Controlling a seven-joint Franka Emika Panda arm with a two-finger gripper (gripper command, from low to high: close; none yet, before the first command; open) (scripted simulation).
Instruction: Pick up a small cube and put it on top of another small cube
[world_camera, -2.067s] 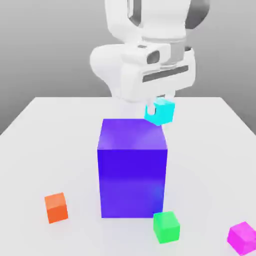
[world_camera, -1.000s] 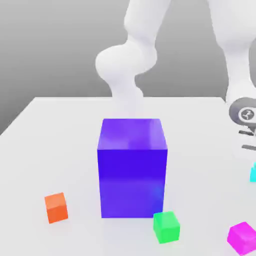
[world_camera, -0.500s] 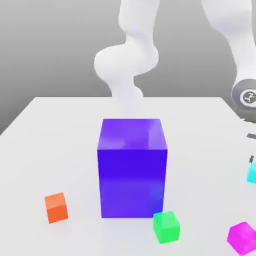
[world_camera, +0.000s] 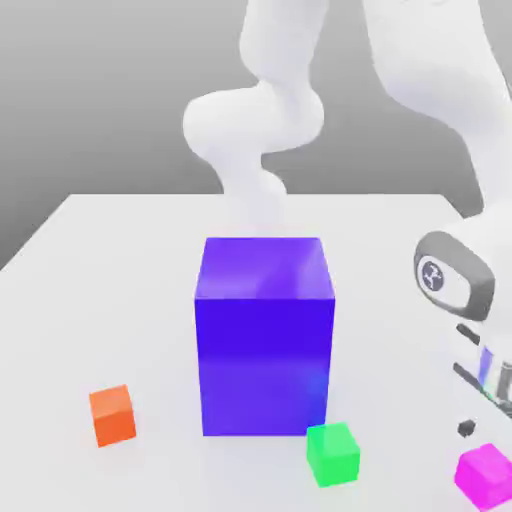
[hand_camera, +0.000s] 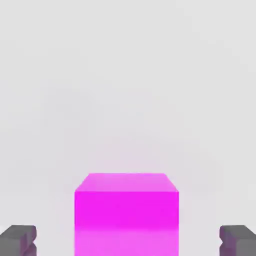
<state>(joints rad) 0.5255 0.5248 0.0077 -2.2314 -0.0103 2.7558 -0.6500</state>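
- Near the exterior view's lower right corner, the gripper (world_camera: 478, 440) hangs just above the magenta cube (world_camera: 487, 473); the hand view shows that cube (hand_camera: 126, 212) centred between the two grey fingertips (hand_camera: 19, 238), which stand apart on either side and touch nothing — wide, and holding nothing.
- Doing the grasp well means coming straight down with the pads square to the cube's flat sides and closing only once they are level with its middle, so it does not tip or skid.
- Room is the catch: the magenta cube sits close to the picture's edge in the exterior view, and how close the table edge lies is hard to judge, since the frame cuts it off.
- The green cube (world_camera: 332, 453) lies nearby as a likely base, beside the tall blue block (world_camera: 264, 335); the orange cube (world_camera: 112, 414) sits well apart, with open table around it.
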